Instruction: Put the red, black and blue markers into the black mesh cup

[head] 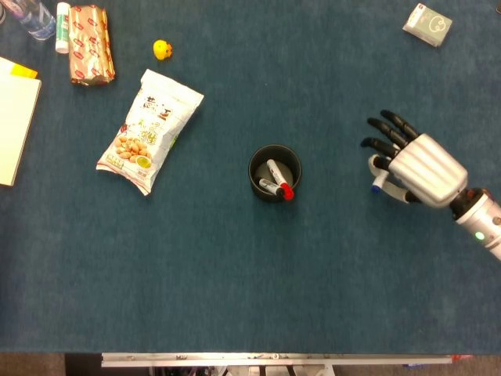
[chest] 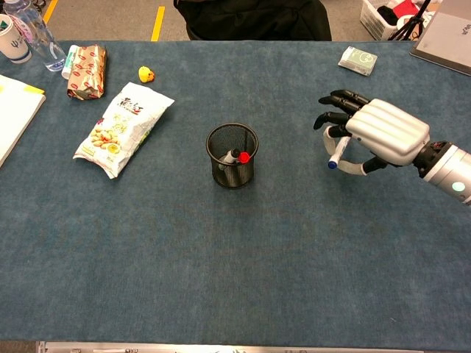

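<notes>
The right hand (chest: 383, 132) is hovering over the right side of the desk (chest: 294, 243), palm down, and is gripping the blue marker (chest: 335, 154) beneath it, with the dark fingers (chest: 335, 110) reaching toward the desk's middle. In the head view the marker's blue tip (head: 377, 187) is poking out under the hand (head: 423, 168). The left hand is showing in neither view.

Well apart to the hand's left, near the desk's middle, the mesh cup (chest: 232, 155) is standing upright. The red marker (chest: 243, 157) and the black marker (chest: 230, 157) are leaning inside it; from above, the cup (head: 275, 173) is showing the red cap (head: 287, 190) at its rim.

Farther left, a snack bag (chest: 123, 126) is lying flat. Toward the far left corner a small yellow duck (chest: 146, 73) is sitting beside a gold wrapped pack (chest: 87, 70), with a bottle (chest: 33, 29) just past it. A notebook (chest: 15, 110) is lying at the left edge. A small box (chest: 358, 59) is resting near the far right edge.
</notes>
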You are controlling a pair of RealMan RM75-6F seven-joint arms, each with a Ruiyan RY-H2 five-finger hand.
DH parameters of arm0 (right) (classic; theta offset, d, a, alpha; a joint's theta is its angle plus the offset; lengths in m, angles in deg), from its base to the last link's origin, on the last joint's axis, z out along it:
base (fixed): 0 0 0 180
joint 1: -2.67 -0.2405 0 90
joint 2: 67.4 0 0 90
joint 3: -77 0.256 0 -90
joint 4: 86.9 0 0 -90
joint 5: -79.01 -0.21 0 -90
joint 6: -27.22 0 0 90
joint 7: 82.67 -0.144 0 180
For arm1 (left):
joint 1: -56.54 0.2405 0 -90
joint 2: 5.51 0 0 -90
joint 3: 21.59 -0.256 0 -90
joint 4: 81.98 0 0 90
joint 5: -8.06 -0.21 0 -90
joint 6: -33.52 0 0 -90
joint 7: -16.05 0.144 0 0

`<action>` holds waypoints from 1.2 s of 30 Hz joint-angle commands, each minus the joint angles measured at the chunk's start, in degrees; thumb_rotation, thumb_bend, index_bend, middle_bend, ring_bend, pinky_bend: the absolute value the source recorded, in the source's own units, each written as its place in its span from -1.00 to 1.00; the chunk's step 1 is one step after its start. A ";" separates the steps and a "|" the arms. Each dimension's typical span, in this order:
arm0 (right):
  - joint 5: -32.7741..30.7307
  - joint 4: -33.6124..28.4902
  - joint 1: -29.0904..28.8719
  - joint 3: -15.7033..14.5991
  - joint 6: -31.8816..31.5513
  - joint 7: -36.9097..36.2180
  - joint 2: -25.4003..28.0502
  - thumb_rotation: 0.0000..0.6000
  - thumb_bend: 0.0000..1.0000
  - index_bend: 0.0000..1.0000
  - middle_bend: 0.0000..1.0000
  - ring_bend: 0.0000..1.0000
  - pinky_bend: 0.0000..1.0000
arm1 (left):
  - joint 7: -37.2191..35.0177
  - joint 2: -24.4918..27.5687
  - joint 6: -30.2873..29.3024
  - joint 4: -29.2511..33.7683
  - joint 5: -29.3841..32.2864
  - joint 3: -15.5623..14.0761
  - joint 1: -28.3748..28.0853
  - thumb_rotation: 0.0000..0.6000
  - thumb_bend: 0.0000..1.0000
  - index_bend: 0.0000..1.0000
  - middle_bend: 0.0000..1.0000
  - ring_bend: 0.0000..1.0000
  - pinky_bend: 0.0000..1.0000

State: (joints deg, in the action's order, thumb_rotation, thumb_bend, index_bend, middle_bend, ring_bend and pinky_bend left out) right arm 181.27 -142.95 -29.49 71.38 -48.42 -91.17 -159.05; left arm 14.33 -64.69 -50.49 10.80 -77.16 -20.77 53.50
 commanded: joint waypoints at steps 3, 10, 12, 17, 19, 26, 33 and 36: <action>-4.47 -17.78 -1.34 5.21 -1.09 -6.13 6.94 1.00 -0.40 0.29 -0.38 -0.84 -1.00 | 0.51 0.05 0.12 0.53 -0.14 0.00 -0.16 1.00 -0.61 -0.80 -0.67 -0.61 -0.52; -8.69 -30.72 -3.19 9.18 1.78 -14.26 9.31 1.00 -0.40 0.30 -0.37 -0.82 -1.00 | 1.15 0.24 0.09 1.22 -0.40 -0.11 -0.23 1.00 -0.61 -0.80 -0.67 -0.61 -0.52; -9.75 -32.89 -3.89 10.15 2.94 -17.13 9.06 1.00 -0.40 0.30 -0.37 -0.82 -1.00 | 1.22 0.28 -0.02 1.32 -0.48 -0.16 -0.17 1.00 -0.61 -0.80 -0.67 -0.61 -0.52; -12.56 -35.78 -6.03 12.01 7.12 -22.74 7.48 1.00 -0.40 0.30 -0.37 -0.81 -1.00 | 1.10 0.28 -0.32 1.24 -0.61 -0.33 0.08 1.00 -0.61 -0.80 -0.67 -0.61 -0.51; -13.77 -35.77 -6.90 12.65 8.91 -24.40 6.19 1.00 -0.40 0.30 -0.36 -0.81 -1.00 | 1.06 0.33 -0.41 1.18 -0.50 -0.41 0.24 1.00 -0.61 -0.80 -0.67 -0.61 -0.52; -17.42 -32.89 -9.22 14.23 13.98 -29.40 0.86 1.00 -0.40 0.30 -0.36 -0.81 -1.00 | 0.48 0.47 -0.72 0.60 0.31 -0.44 0.86 1.00 -0.61 -0.80 -0.67 -0.61 -0.51; -18.12 -27.47 -10.72 14.10 17.24 -32.73 -3.60 1.00 -0.40 0.27 -0.39 -0.81 -1.00 | -0.37 0.47 -0.61 -0.21 0.76 -0.56 1.22 1.00 -0.61 -0.80 -0.67 -0.61 -0.52; -17.10 -25.38 -11.09 13.49 17.83 -33.55 -4.11 1.00 -0.40 0.07 -0.49 -0.85 -1.00 | -0.67 0.41 -0.68 -0.51 0.94 -0.54 1.39 1.00 -0.61 -0.80 -0.67 -0.61 -0.52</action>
State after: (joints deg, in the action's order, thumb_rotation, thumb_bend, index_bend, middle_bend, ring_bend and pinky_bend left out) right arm 163.70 -169.12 -40.26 85.22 -31.01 -124.21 -162.72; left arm 13.67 -64.26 -51.16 10.30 -76.22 -21.31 54.87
